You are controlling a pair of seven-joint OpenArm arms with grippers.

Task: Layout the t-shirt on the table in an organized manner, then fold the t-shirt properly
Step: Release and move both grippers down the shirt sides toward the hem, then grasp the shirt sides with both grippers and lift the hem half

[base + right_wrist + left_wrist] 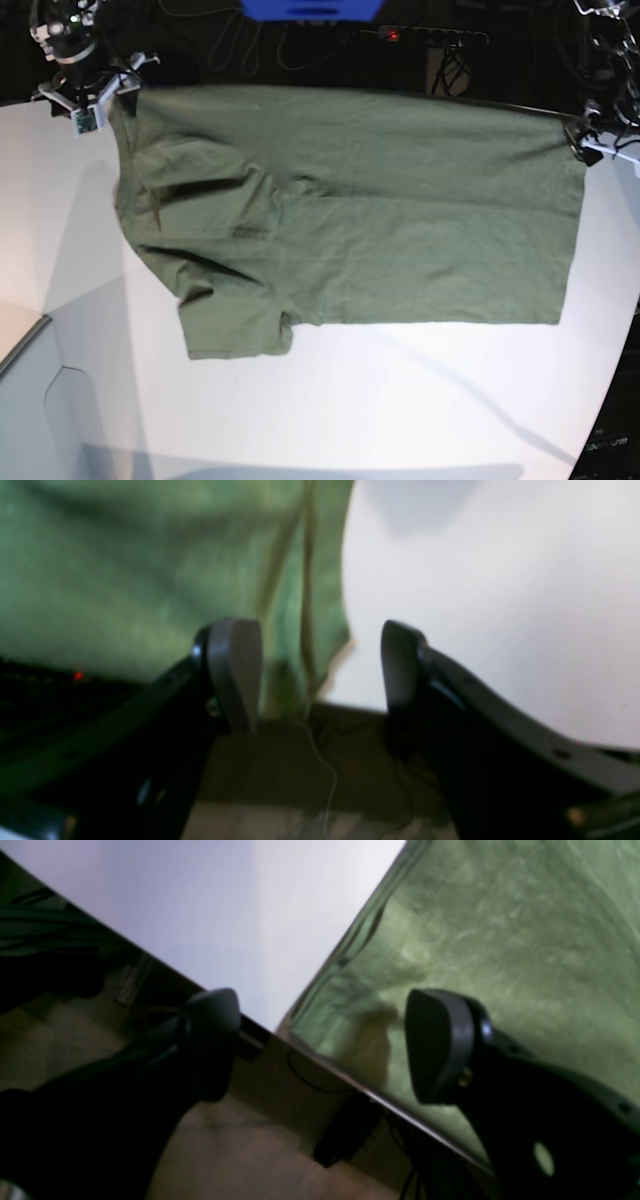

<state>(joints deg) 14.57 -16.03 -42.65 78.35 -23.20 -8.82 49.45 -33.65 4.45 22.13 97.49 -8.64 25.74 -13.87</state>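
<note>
The desk point(400, 400) is bare white surface along its near side, below the t-shirt's point(380, 220) lower hem; this band is unobstructed. A further bare strip lies at the base view's left, beside the sleeve. The t-shirt covers the far half, reaching the far edge. The right hand point(320, 675) sits at the far left corner of the cloth, the left hand point(325, 1040) at the far right corner; both stand with fingers apart at the desk edge. Cables hang behind that edge.
</note>
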